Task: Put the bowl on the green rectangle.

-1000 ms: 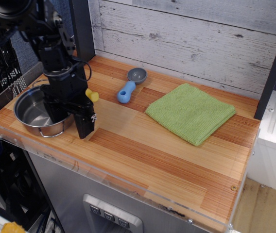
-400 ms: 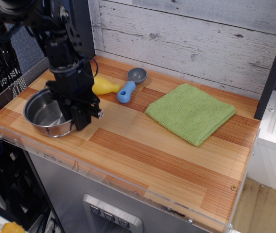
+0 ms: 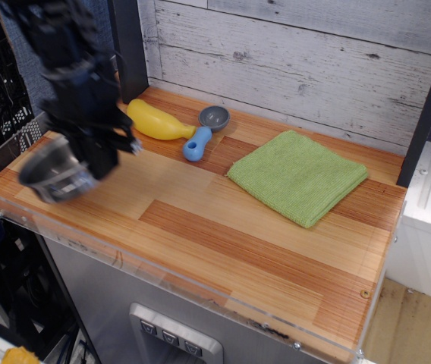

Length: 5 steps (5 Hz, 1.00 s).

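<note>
The steel bowl [image 3: 52,173] is blurred by motion at the left end of the wooden table [image 3: 238,243]. It looks tilted and raised a little off the surface. My gripper [image 3: 100,163] points down and is shut on the bowl's right rim, also blurred. The green rectangle [image 3: 299,176], a folded light-green cloth, lies flat at the back right of the table, well apart from the bowl, with nothing on it.
A yellow banana-shaped toy [image 3: 155,121] and a scoop with a blue handle [image 3: 200,135] lie at the back between bowl and cloth. A dark post [image 3: 128,42] stands behind the arm. A plank wall backs the table, and a clear lip edges its front.
The gripper closed on the bowl's right rim, and the bowl has come up off the table and tilted. The arm rose, uncovering the yellow toy behind it.
</note>
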Tool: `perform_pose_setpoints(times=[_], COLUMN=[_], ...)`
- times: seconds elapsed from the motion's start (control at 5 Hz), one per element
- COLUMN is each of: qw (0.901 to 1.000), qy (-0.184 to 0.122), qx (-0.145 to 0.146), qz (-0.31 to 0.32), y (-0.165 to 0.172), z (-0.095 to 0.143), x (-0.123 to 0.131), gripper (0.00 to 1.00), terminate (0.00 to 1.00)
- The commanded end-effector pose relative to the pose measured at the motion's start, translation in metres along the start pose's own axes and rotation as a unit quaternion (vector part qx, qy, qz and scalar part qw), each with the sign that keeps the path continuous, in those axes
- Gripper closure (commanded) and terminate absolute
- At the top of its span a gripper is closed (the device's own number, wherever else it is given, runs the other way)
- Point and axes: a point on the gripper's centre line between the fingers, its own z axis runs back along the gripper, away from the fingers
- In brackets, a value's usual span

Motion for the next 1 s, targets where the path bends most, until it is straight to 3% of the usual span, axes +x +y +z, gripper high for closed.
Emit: perform_pose_setpoints(times=[0.0, 0.4, 0.8], qw=[0.9990, 0.9898, 0.9768], qy=[-0.033, -0.057, -0.056], qx=[0.001, -0.019, -0.022], qz=[-0.030, -0.129, -0.205], y=[-0.037, -0.117, -0.182], z=[0.064, 0.052, 0.033], x=[0.035, 0.078, 0.091], gripper=[1.00, 1.00, 1.00], terminate=[0.00, 0.00, 0.00])
